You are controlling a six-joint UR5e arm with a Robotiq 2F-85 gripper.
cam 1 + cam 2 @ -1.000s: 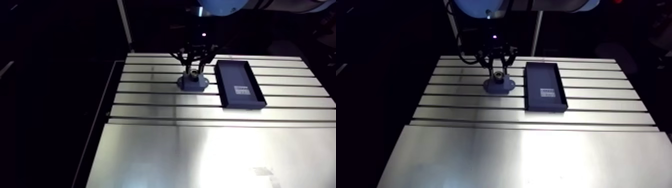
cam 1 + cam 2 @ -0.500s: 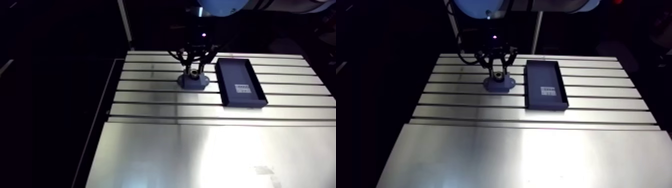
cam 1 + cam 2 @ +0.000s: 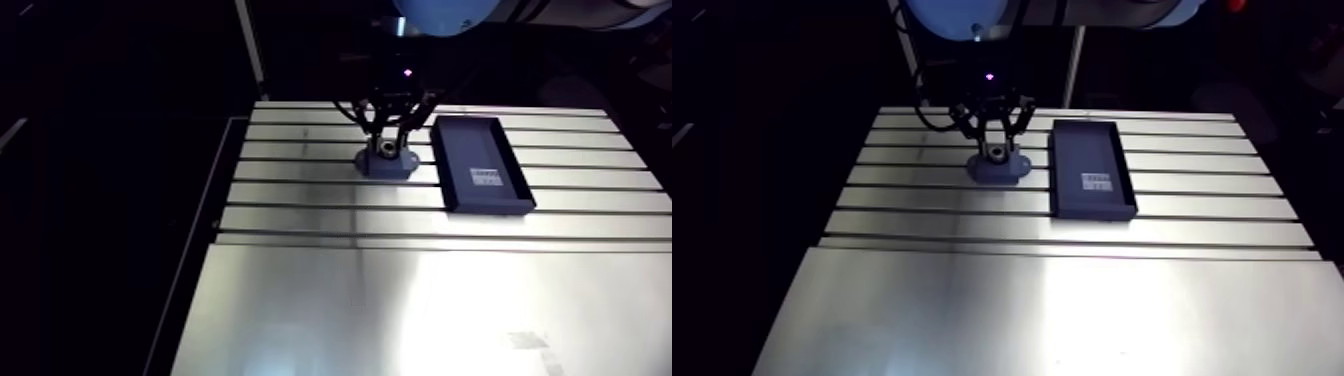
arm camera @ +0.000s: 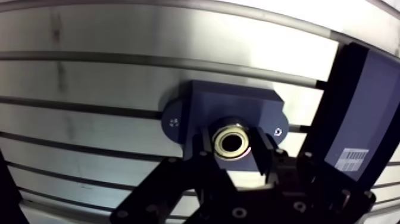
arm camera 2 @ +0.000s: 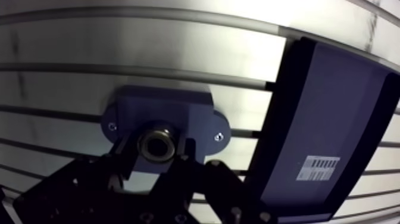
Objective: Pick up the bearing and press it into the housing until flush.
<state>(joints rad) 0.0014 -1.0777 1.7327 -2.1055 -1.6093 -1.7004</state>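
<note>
In the wrist view the metal ring bearing (image 4: 231, 142) sits pinched between my two dark fingers (image 4: 199, 149). My gripper (image 4: 231, 146) is shut on it. Directly under the bearing lies the dark blue housing (image 4: 238, 107), a block with rounded screw ears, flat on the slotted table. The bearing covers the housing's bore, and I cannot tell how deep it sits. In the arm view the gripper (image 3: 388, 138) comes straight down onto the housing (image 3: 387, 166).
A dark rectangular tray (image 3: 481, 166) with a white barcode label (image 5: 318, 167) lies on the table just beside the housing. The slotted aluminium table (image 3: 400, 300) stretches wide toward the near edge.
The arm view has shifted slightly, so the camera has moved a little. The gripper stays over the housing with the bearing still held.
</note>
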